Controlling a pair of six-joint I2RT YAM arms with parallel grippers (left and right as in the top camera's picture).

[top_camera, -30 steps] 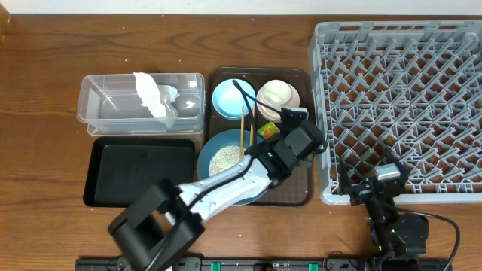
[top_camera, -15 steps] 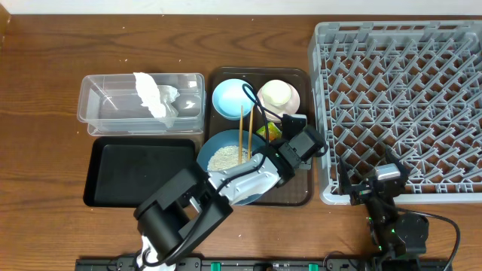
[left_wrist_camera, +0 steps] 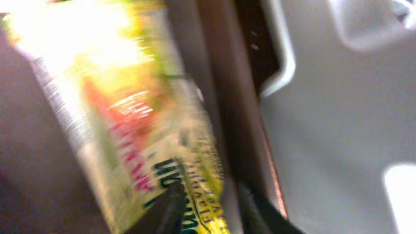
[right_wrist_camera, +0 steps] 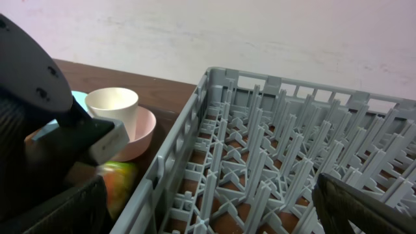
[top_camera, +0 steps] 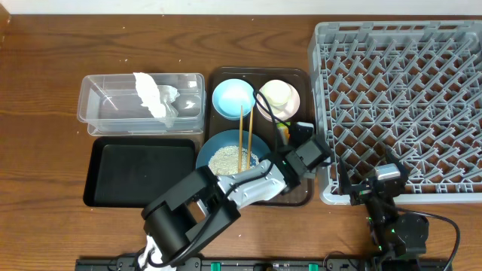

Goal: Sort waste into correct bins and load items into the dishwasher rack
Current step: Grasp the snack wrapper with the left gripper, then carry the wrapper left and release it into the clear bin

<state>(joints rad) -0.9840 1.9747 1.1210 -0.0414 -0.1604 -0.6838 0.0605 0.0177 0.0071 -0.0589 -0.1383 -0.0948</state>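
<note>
My left gripper (top_camera: 295,139) is over the right side of the brown serving tray, closing on the yellow-green wrapper (top_camera: 283,134). The wrapper fills the blurred left wrist view (left_wrist_camera: 149,130) between my fingers (left_wrist_camera: 214,211) and also shows in the right wrist view (right_wrist_camera: 120,179). Chopsticks (top_camera: 242,135) lie across the dark blue bowl (top_camera: 213,144), which holds rice scraps (top_camera: 224,159). The light blue bowl (top_camera: 232,98) and the white cup (top_camera: 276,94) in the pink bowl (top_camera: 293,100) sit behind. The napkin (top_camera: 151,94) lies in the clear tub (top_camera: 113,105). My right gripper (top_camera: 369,187) is open at the rack's (top_camera: 399,98) front edge.
The black tray (top_camera: 139,172) lies in front of the clear tub at the left. The brown serving tray (top_camera: 260,71) stands between the bins and the rack. The rack wall (right_wrist_camera: 175,156) is close beside the wrapper and my left gripper.
My left gripper has moved down over the brown tray. The wrapper has shifted right, toward the rack's wall. The right arm has not moved.
</note>
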